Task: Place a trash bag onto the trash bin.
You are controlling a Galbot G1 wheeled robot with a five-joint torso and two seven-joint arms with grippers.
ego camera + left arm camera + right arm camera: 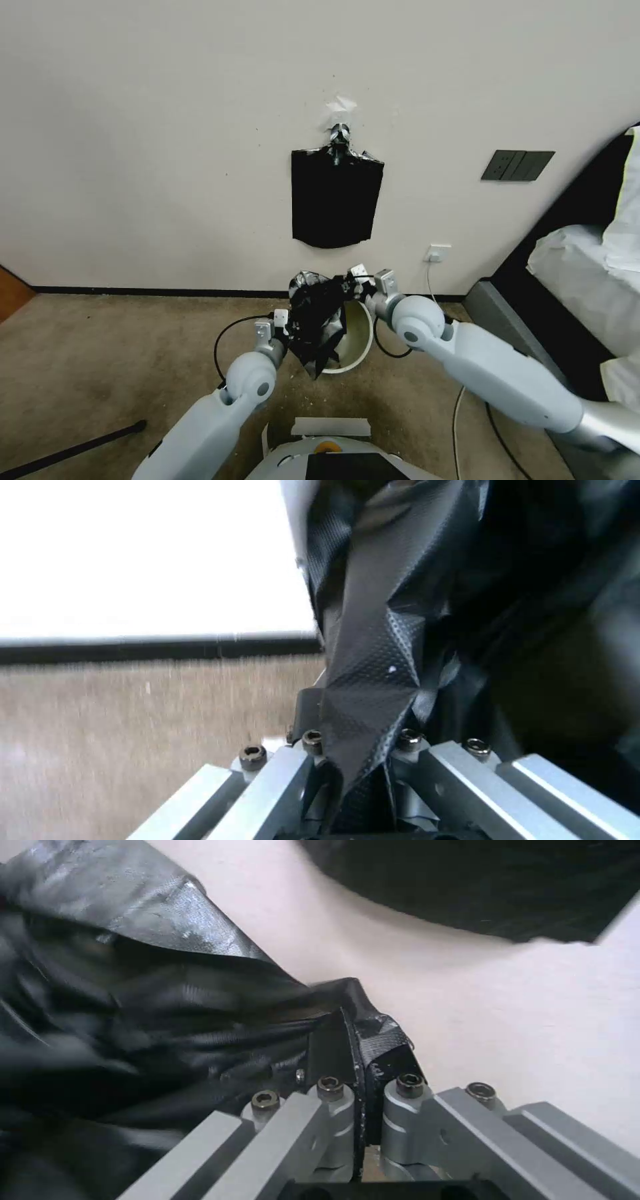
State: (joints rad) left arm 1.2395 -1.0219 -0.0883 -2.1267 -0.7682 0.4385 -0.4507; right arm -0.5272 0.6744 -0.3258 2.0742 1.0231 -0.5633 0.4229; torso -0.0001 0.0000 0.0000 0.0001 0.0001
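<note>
One cream wall (167, 133) fills the far side, with one flat black rectangular bundle of bags (335, 200) hanging from one metal hook (339, 135) at twelve o'clock from the bin. At two o'clock on the wall sits one dark grey switch panel (518, 165), and lower down one white socket (437, 253) with a cable trailing from it. One bed with white bedding (587, 267) and a dark frame crowds the three o'clock side. Brown carpet (100, 353) covers the floor, and one black rod (73, 450) lies on it at eight o'clock.

One small round cream-white plastic trash bin (358, 340) stands on the carpet near the wall. One thin, glossy, crinkled black plastic trash bag (319, 315) hangs over the bin's nine o'clock rim, stretched between two grippers and hiding that side of the bin.

The left gripper (284, 323), at nine o'clock of the bin, is clamped on a fold of the bag; the left wrist view shows the film pinched between its fingers (307, 715). The right gripper (351, 279), at twelve o'clock above the far rim, is closed on another bag edge, pinched tight in the right wrist view (357, 1075).
</note>
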